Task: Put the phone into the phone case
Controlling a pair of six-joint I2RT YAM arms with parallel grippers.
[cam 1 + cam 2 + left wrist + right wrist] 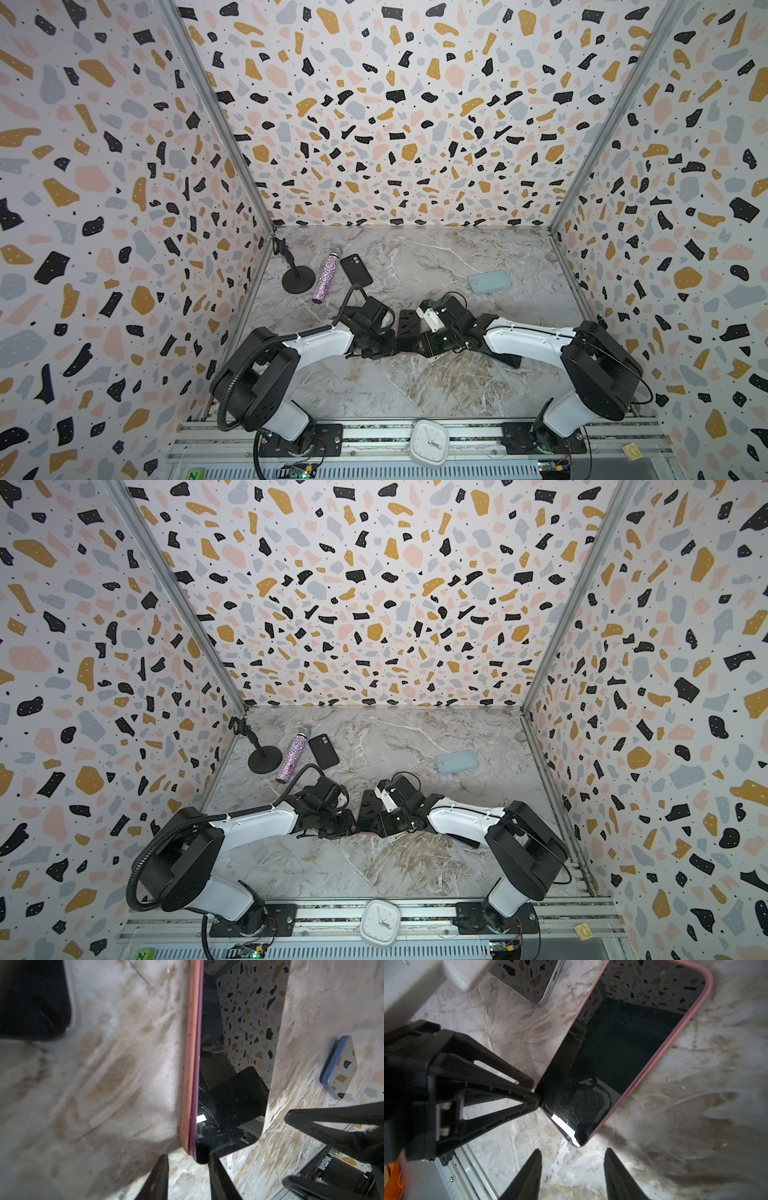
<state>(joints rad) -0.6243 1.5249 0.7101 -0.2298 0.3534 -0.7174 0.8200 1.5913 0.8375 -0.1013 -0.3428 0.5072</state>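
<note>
A dark-screened phone point(406, 330) point(623, 1047) lies on the marble table between both arms. It rests in a salmon-pink phone case point(188, 1064) whose rim point(708, 987) runs around it. A magenta band shows between rim and glass; I cannot tell how deep the phone sits. My left gripper point(187, 1154) point(536, 1092) straddles the near corner, jaws narrowly apart. One finger touches the glass and the other stands clear of the case. My right gripper point(573, 1149) point(287, 1149) is open just short of the neighbouring near corner, holding nothing.
A black phone point(356, 270) lies at the far left beside a glittery bottle point(327, 274) and a black round-based stand point(297, 278). A light blue phone or case point(489, 281) lies at the far right. A white clock point(429, 440) sits on the near rail.
</note>
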